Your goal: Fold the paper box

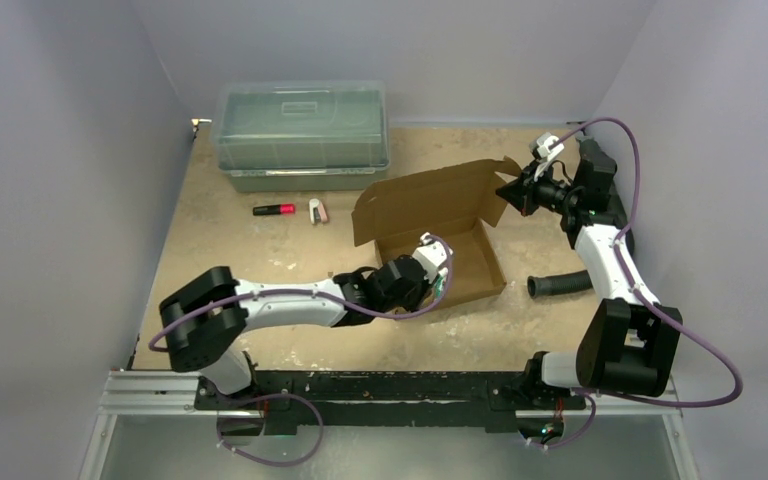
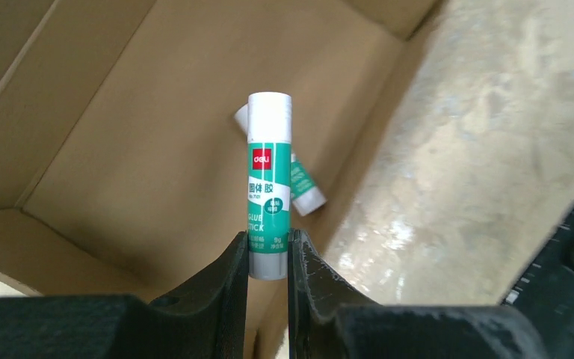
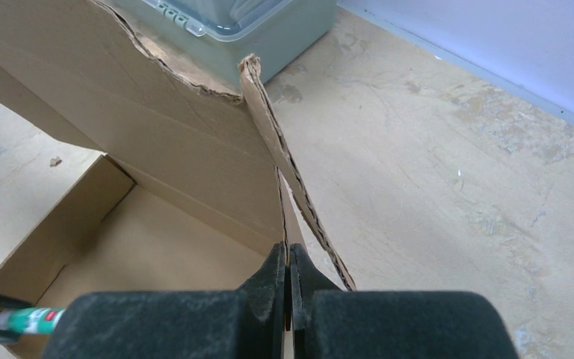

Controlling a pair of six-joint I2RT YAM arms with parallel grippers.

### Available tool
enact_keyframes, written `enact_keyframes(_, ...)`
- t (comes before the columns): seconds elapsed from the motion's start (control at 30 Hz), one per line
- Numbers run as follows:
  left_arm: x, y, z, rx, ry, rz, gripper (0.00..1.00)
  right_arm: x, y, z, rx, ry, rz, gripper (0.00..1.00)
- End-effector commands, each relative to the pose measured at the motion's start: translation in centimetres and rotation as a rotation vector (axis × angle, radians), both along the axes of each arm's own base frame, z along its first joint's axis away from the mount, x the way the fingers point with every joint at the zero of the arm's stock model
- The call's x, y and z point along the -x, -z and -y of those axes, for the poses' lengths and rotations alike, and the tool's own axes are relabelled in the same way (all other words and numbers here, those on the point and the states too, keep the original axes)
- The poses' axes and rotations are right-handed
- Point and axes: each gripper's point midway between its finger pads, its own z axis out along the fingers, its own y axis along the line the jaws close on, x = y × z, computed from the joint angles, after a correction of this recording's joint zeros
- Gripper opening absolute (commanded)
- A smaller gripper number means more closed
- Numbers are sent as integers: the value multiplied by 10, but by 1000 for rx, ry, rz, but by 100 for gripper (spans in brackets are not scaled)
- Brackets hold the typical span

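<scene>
left hand (image 2: 269, 241) gripping glue stick (image 2: 270, 164) marked "deli" over paper box (image 2: 142, 149), right hand (image 3: 289, 258) pinching its flap

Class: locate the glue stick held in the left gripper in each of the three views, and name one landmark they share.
Top external: too small to tell; it is at the left gripper's tip, by the paper box's near wall.
Left wrist: glue stick at centre, clamped between the fingers.
Right wrist: bottom-left corner.
Shared landmark: the paper box.
</scene>
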Motion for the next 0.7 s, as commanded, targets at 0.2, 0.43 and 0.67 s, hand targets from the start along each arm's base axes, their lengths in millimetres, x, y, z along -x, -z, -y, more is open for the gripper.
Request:
enact_keyframes(0.2, -32, 1, -3, -82, -165, 50, 53, 1, -6, -1, -6, -20, 16, 0)
enact_keyframes(0.43, -4, -49, -20, 112, -124, 8, 59, 1, -6, -1, -4, -21, 19, 0)
enact_keyframes(0.67, -2, -71, -116, 357, -319, -27, 59, 2, -7, -2, -5, -22, 19, 0)
